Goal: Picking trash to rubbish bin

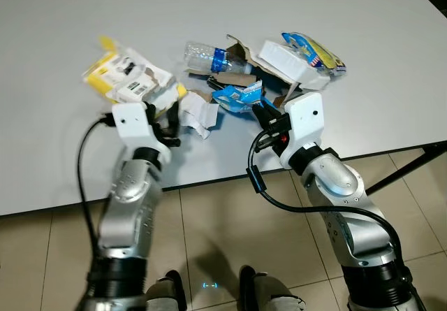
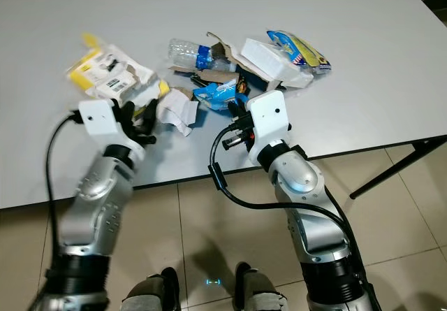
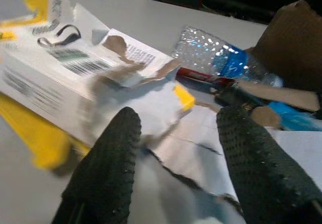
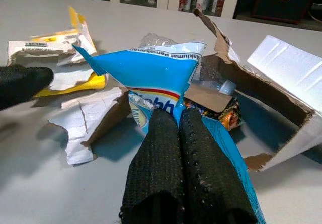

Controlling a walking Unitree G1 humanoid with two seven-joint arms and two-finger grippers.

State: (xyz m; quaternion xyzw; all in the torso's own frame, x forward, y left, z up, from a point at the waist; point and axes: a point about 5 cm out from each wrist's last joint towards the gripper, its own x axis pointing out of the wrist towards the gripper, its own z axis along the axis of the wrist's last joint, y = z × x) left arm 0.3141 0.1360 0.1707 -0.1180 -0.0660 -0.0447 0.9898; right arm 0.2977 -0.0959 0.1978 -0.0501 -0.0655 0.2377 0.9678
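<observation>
1. Right gripper (image 4: 178, 128) pinched tight on blue wrapper (image 4: 156, 73), over trash pile on counter (image 1: 56, 38).
2. Left gripper (image 3: 176, 148) spread wide over torn white paper (image 3: 196, 148), just beside blue wrapper.
3. Plastic bottle (image 1: 209, 57) behind blue wrapper.

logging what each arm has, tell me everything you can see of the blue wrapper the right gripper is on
The blue wrapper is a thin, glossy plastic packet, blue with a white band of print and a red stripe, crumpled and torn open at the top. It is held up off the white table over the trash pile, between the torn white paper and the ripped cardboard box. The right gripper has its fingers shut on the wrapper's near edge, and a brown cardboard scrap lies beside it.
</observation>
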